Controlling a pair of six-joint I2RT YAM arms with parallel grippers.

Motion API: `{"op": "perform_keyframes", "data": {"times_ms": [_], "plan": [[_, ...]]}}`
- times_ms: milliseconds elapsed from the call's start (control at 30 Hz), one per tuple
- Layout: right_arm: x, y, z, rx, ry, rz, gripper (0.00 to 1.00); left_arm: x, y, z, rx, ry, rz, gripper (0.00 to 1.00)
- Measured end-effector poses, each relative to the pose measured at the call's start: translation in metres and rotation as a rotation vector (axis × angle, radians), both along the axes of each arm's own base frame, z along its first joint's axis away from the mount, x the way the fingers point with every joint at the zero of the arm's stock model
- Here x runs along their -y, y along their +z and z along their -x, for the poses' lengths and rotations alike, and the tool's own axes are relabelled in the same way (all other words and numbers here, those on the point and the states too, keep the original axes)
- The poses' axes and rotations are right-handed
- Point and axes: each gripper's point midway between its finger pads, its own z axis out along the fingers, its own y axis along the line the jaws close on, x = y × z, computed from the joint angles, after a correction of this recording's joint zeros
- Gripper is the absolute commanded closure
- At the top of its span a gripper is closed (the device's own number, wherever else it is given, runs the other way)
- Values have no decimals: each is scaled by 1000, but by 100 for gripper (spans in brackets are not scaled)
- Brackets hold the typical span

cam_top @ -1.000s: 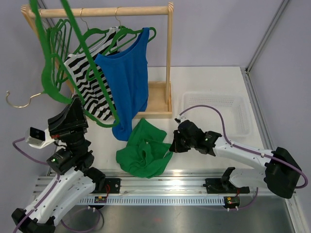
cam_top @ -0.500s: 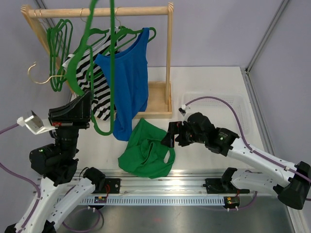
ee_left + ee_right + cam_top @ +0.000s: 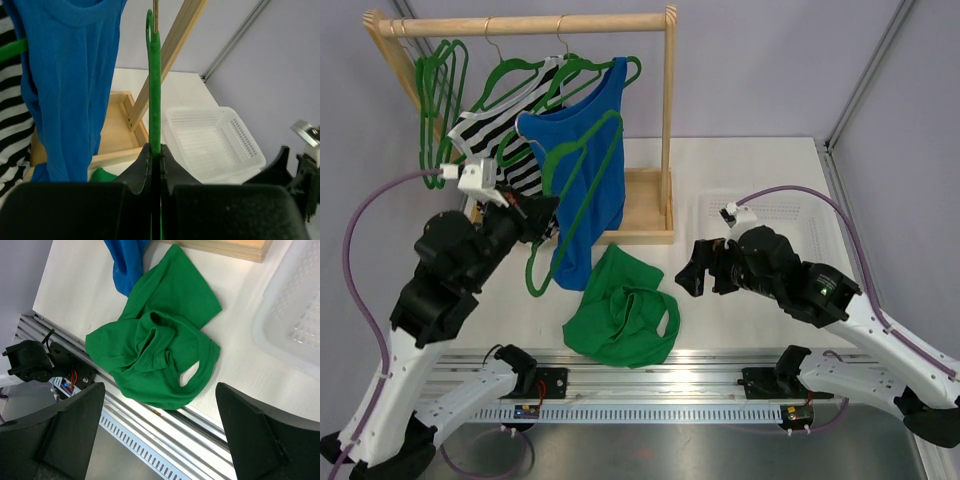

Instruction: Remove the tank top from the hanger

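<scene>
The green tank top [image 3: 620, 312] lies crumpled on the table near the front rail, off any hanger; the right wrist view shows it [image 3: 155, 355] directly below. My left gripper [image 3: 534, 213] is shut on a bare green hanger [image 3: 538, 255], holding it up in front of the rack. In the left wrist view the hanger's thin bar [image 3: 155, 90] rises edge-on from between the closed jaws [image 3: 155, 150]. My right gripper [image 3: 690, 276] hovers just right of the tank top, open wide with nothing between its fingers [image 3: 160, 386].
A wooden rack [image 3: 520, 24] at the back left carries a blue tank top [image 3: 588, 185], a black-and-white striped top [image 3: 495, 135] and several empty green hangers [image 3: 438, 90]. A white perforated basket [image 3: 800, 235] sits at the right [image 3: 210, 140].
My left arm swung the bare hanger down from high on the left to in front of the blue top. My right gripper opened, released the green tank top and drew back.
</scene>
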Motion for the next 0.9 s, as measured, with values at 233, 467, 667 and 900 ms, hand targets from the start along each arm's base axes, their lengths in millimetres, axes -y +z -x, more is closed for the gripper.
{"op": "perform_keyframes", "data": {"times_ms": [233,467,667,900], "plan": [[15,6,7,19,-19,-4,0,34,21,-66,-111,47,-208,100],[22,1,8,18,-30,20,1,63,27,-97,-134,68,-387,100],[26,-3,9,21,-30,38,0,72,66,-118,-53,112,-400,100],[31,0,13,29,-30,28,0,86,98,-151,33,172,-398,100]]}}
